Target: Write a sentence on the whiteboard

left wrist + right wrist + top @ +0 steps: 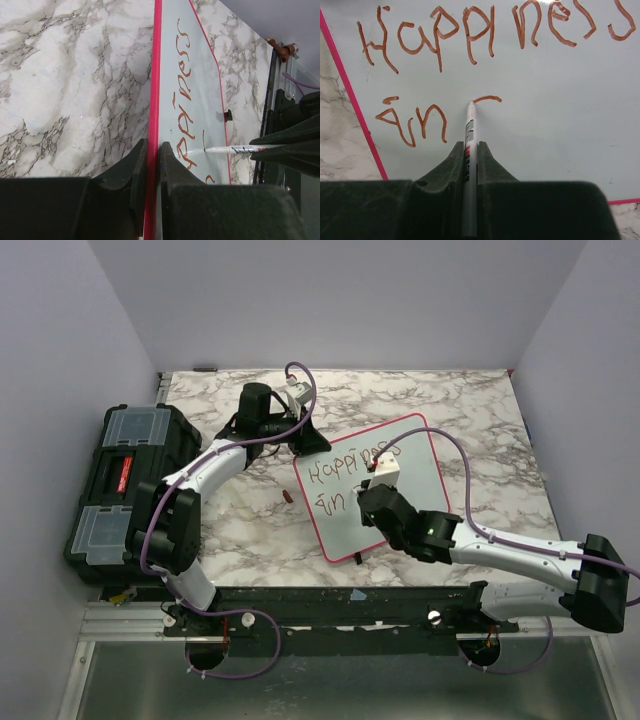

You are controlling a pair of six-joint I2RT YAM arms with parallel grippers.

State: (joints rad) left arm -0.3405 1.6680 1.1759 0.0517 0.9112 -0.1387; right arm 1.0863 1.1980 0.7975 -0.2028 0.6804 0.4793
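The whiteboard (420, 455) lies tilted on the marble table, pink-red frame around it. The sentence (485, 30) reads "Happiness" on the upper line, "in" (412, 122) below, then a short curved stroke (487, 98). My right gripper (470, 150) is shut on a white marker (469, 145), its tip touching the board at that stroke; it shows over the board's middle in the top view (378, 485). My left gripper (152, 150) is shut on the whiteboard's pink edge (156, 90), at the board's upper left corner (305, 445). The marker also shows in the left wrist view (235, 148).
A black toolbox (125, 480) with clear lid compartments stands at the table's left edge. A small red marker cap (287, 498) lies on the marble left of the board. Grey walls enclose the table on three sides.
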